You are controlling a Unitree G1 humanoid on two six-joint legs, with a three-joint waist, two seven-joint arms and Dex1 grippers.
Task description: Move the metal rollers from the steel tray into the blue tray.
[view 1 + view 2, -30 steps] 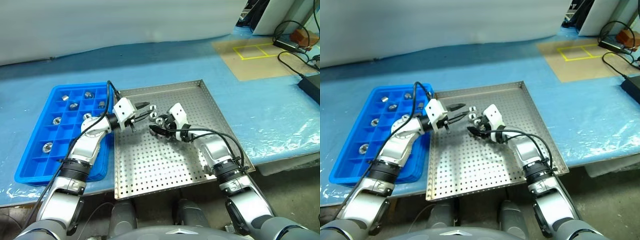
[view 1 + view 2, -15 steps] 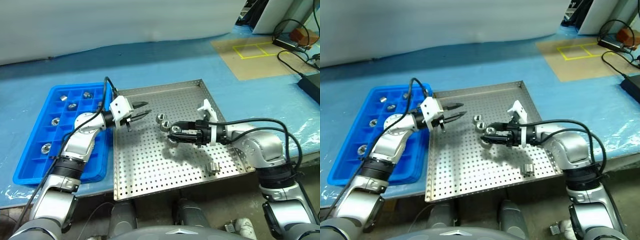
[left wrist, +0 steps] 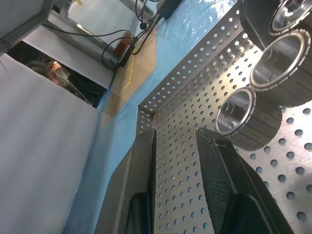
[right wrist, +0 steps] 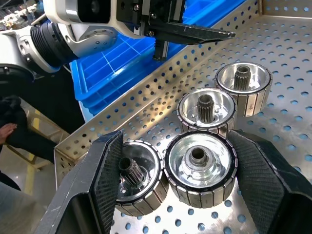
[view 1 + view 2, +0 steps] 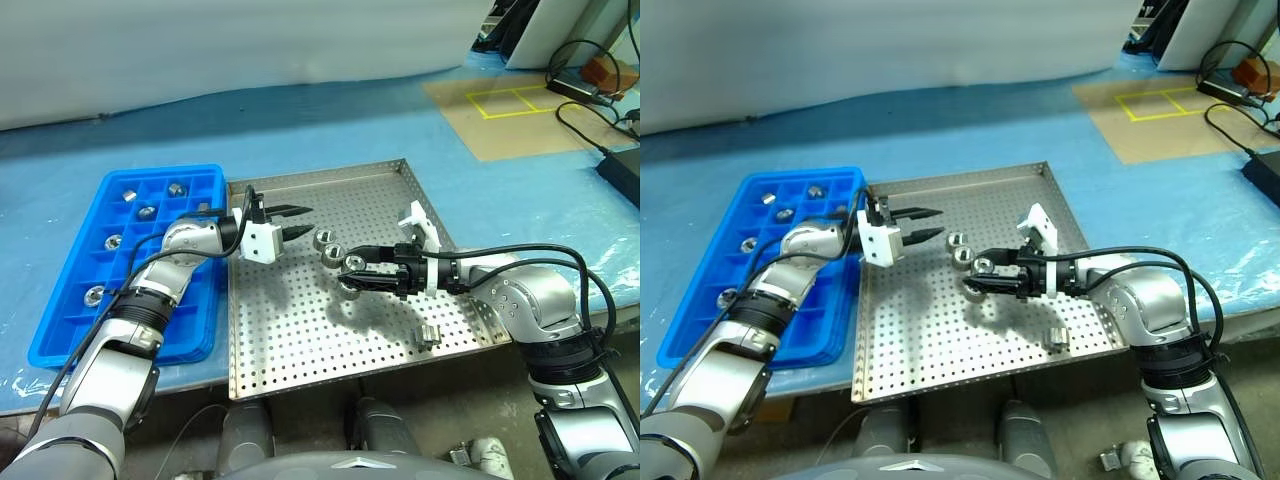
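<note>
Rollers sit in a small cluster (image 5: 335, 255) near the middle of the steel tray (image 5: 300, 340), standing on end with their centre holes facing up, and one more roller (image 5: 427, 336) lies apart toward the tray's near right corner. The right hand (image 5: 348, 281) reaches in level from the right with its fingers spread wide; in its wrist view two rollers (image 4: 170, 175) of the cluster stand between the fingers, already pinched, so I judge it to be holding them. The left hand (image 5: 296, 222) hovers over the tray's left part, just left of the cluster, its fingers drawn close together with a narrow gap between them and nothing held; the nearest roller lies just to its right. The blue tray (image 5: 75, 320) lies touching the steel tray's left side on the bench (image 5: 540, 210), several of its far compartments already holding rollers (image 5: 147, 212). Whether the right fingers touch the tray floor I cannot tell, and the left arm hides part of the blue tray.
</note>
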